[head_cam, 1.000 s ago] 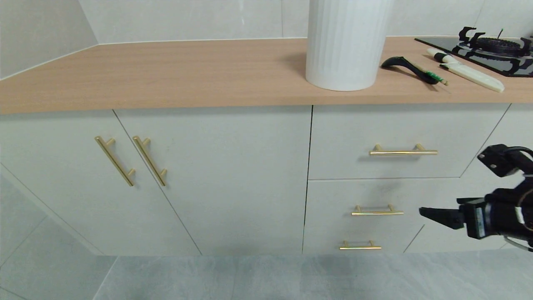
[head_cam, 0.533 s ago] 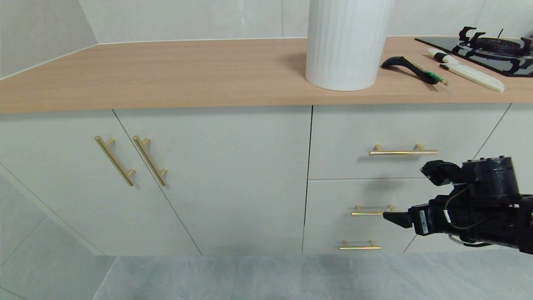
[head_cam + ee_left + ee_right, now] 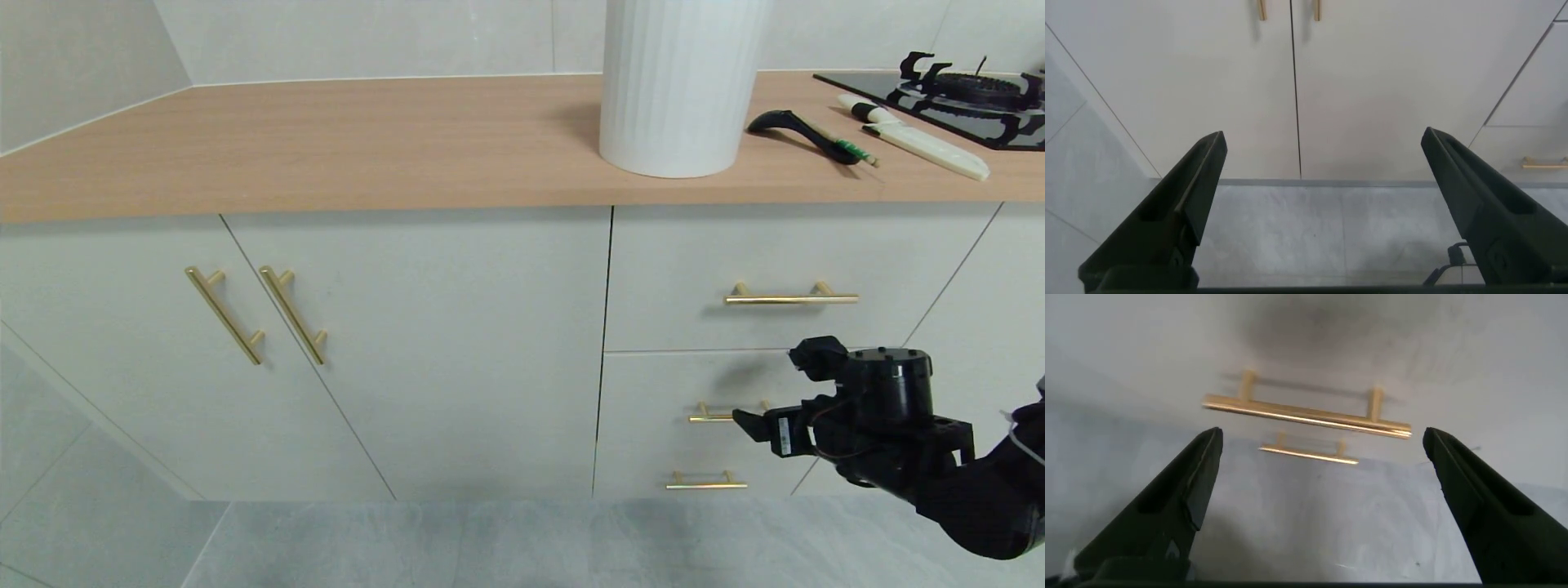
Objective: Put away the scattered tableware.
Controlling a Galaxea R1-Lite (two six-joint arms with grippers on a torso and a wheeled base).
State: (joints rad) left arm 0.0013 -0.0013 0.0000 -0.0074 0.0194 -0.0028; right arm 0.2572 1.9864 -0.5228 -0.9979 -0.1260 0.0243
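- The right gripper (image 3: pixel 775 390) has slid in from the right edge of the head view to the lower right, close to the middle drawer handle (image 3: pixel 712 416).
- Its fingers (image 3: pixel 1200 469) are spread wide and empty, with the handle still ahead of them.
- This looks like a drawer being opened for storage.
- The black ladle (image 3: pixel 804 131) and white knife (image 3: pixel 914 145) lie on the bench (image 3: pixel 367 139), upper right.
- The left gripper (image 3: pixel 1323 139) is spread too, holding nothing.

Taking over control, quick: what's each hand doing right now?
Left hand: open, empty, facing the pale cabinet doors.
Right hand: open, empty, near the middle drawer's gold bar handle.
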